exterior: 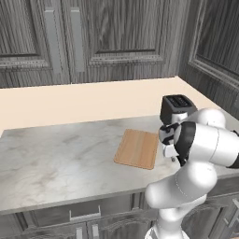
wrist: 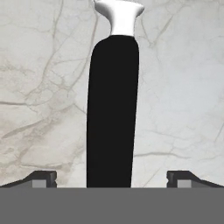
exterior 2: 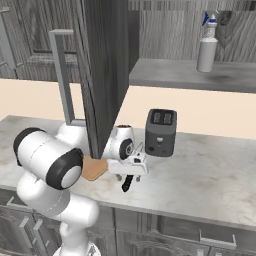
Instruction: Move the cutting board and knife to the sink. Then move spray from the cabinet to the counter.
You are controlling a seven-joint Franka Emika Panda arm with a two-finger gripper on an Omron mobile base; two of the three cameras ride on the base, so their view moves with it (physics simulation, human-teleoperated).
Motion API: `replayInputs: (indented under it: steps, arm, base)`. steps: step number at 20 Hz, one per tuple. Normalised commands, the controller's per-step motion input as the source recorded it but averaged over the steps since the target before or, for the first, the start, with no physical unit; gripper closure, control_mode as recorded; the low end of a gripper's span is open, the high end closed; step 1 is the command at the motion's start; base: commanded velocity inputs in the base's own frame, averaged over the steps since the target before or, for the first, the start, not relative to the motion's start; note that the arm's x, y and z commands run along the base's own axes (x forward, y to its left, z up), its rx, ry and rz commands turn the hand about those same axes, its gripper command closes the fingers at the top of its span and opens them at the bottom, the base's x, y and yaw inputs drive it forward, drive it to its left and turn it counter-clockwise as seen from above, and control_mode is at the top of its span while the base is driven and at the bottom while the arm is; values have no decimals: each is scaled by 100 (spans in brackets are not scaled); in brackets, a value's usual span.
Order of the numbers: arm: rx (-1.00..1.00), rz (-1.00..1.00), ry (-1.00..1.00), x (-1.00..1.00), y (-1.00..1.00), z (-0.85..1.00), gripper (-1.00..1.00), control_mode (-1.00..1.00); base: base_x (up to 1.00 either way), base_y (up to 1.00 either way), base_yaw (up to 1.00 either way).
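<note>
The fingers (wrist: 112, 177) stand wide open just above the black-handled, silver-bladed knife (wrist: 113, 105), which lies on the grey-white marbled stone surface (wrist: 43, 87), handle between them.

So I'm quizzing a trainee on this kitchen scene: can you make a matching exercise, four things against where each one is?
Things:
1. cutting board
2. knife
3. spray bottle
4. toaster

Places:
A. on the shelf of the open cabinet
B. upright at the back of the counter
C. flat on the counter, left of the toaster
D. on the counter, handle between the open gripper tips

Pairs: 1-C, 2-D, 3-A, 4-B
</note>
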Motion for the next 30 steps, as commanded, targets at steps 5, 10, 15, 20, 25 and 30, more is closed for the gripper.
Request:
replayInputs:
  steps: [5,10,15,20,25,30]
  arm:
    - [0,0,0,0,0,0,-100,-100]
    - [0,0,0,0,0,0,-100,-100]
    - [1,0,0,0,0,-3,-100,-100]
    - [4,0,0,-15,0,-5,-100,-100]
    - [0,0,0,-3,0,-1,-100,-100]
    - [0,0,0,-21,0,-13,-100,-100]
  base:
    - [0,0,0]
    - [0,0,0]
    - [0,0,0]
    - [0,0,0]
    - [0,0,0]
    - [0,0,0]
